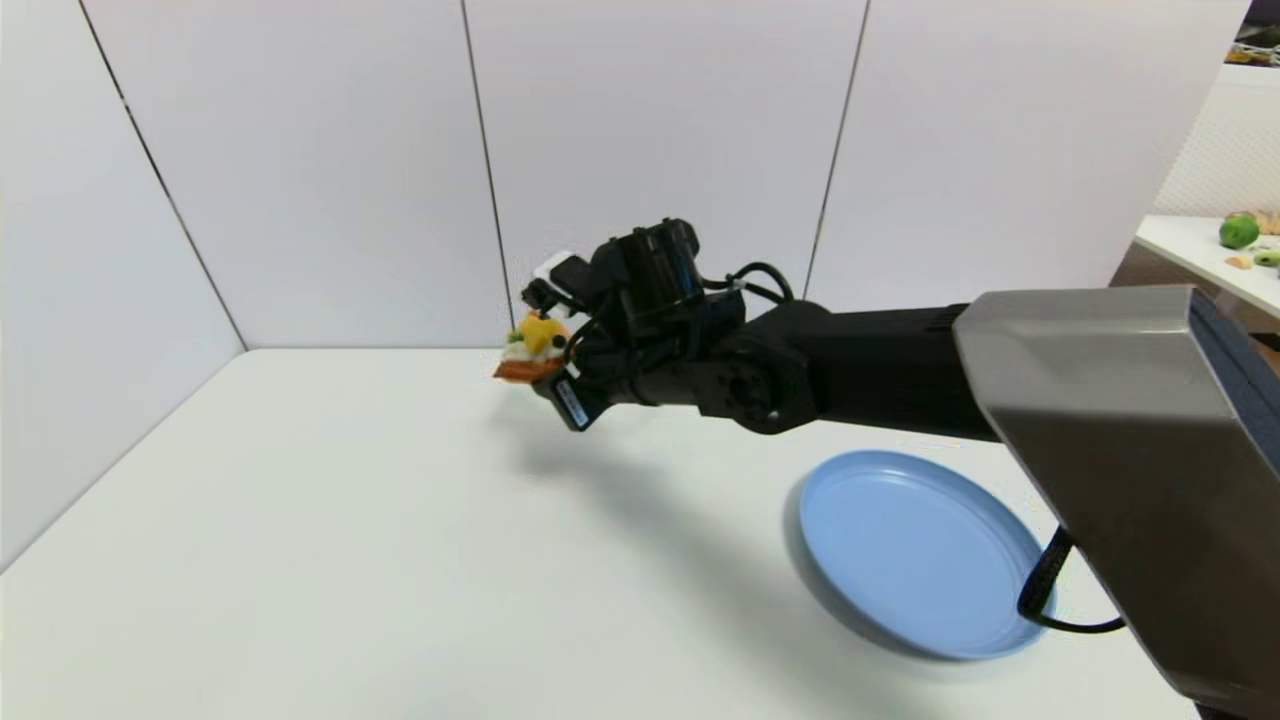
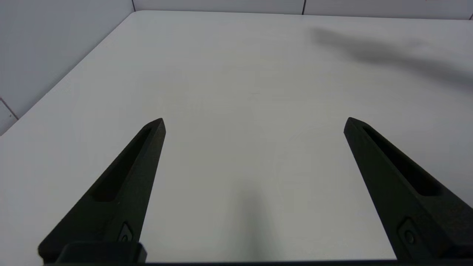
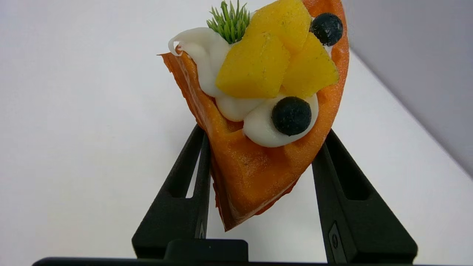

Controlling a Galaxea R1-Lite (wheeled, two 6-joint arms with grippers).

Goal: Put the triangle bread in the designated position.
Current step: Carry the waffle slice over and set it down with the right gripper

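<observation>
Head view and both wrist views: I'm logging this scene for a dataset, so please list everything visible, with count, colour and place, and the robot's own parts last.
triangle bread: one, orange-brown with white cream, yellow fruit, dark berries and a green sprig; held above the table's far middle.
plate: one, blue, empty, on the table's near right.
table: one, white, bordered by white wall panels.
side table items: a green fruit and small bits on another white surface, far right; too small to identify.
right gripper: one, black, reaching across above the table, jaws closed on the bread.
left gripper: one, black, jaws wide open over bare tabletop, holding nothing; out of the head view.
</observation>
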